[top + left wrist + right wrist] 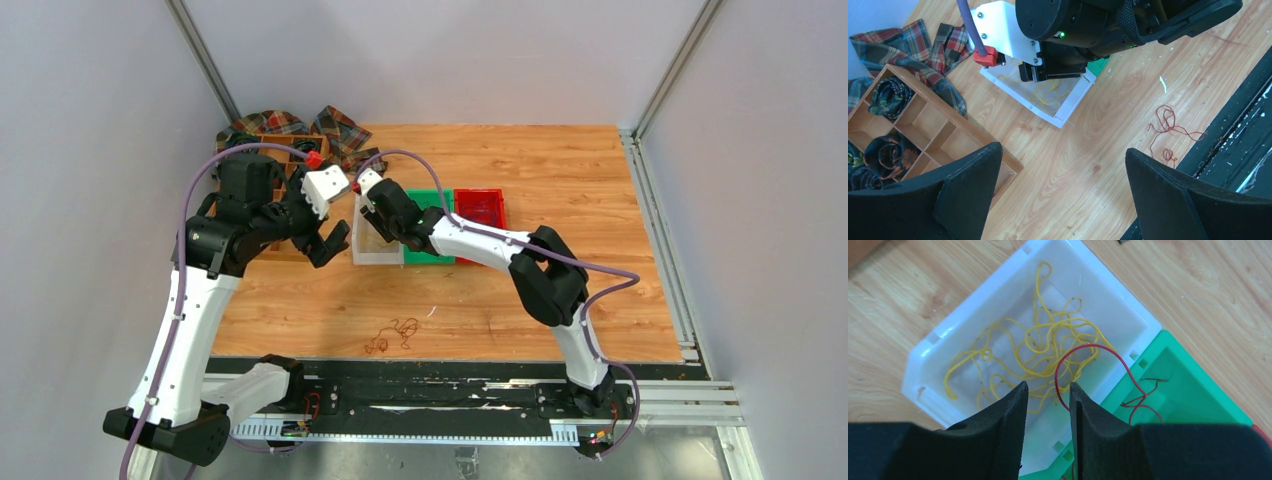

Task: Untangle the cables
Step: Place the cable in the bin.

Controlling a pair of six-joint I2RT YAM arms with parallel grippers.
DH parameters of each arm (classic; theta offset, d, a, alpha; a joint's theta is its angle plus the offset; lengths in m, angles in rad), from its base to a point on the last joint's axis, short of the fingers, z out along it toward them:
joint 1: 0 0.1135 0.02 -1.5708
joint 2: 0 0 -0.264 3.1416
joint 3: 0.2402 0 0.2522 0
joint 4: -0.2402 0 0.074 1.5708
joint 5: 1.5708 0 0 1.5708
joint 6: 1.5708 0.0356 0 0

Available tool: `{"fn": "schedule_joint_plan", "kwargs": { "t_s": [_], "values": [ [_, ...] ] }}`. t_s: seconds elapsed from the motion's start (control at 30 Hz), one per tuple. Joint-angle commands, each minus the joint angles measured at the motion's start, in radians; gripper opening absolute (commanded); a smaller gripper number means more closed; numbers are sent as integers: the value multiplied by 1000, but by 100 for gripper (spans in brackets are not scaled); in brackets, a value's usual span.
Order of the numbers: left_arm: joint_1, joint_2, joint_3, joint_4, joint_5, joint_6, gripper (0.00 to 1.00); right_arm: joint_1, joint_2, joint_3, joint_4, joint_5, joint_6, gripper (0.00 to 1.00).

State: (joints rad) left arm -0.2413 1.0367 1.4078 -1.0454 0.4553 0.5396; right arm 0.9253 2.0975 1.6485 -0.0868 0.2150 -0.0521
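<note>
Yellow cables (998, 351) lie in loose loops inside the white bin (948, 325), also visible in the left wrist view as yellow cables (1048, 94). A red cable (1098, 347) arcs from the green bin (1198, 385) over the white bin and runs down beside the inner edge of one finger. My right gripper (1048, 385) hovers above the white bin, open by a narrow gap. Another red cable clump (392, 335) (1168, 127) lies on the table near the front edge. My left gripper (1063, 150) hangs wide open over bare wood, holding nothing.
A red bin (480, 207) stands right of the green bin (432, 258). A wooden compartment tray (923, 120) with dark coiled rolls (890, 97) and a plaid cloth (893, 42) sit at the back left. A black rail (420, 385) runs along the near edge.
</note>
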Motion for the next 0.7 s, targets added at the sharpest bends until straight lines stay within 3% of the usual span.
{"fn": "schedule_joint_plan", "kwargs": {
  "t_s": [0.0, 0.1, 0.23, 0.67],
  "values": [
    [11, -15, 33, -13, -4, -13, 98, 1, 32, 50, -42, 87, -38, 36],
    [12, -14, 38, -13, 4, -15, 98, 2, 45, 53, -41, 101, -49, 29],
    [12, -13, 48, -11, 39, -20, 98, -21, 45, 106, -102, 76, 11, 1],
    [11, -16, 76, -11, 80, -20, 98, -128, -85, -10, -112, 8, 108, 0]
  ]
}}
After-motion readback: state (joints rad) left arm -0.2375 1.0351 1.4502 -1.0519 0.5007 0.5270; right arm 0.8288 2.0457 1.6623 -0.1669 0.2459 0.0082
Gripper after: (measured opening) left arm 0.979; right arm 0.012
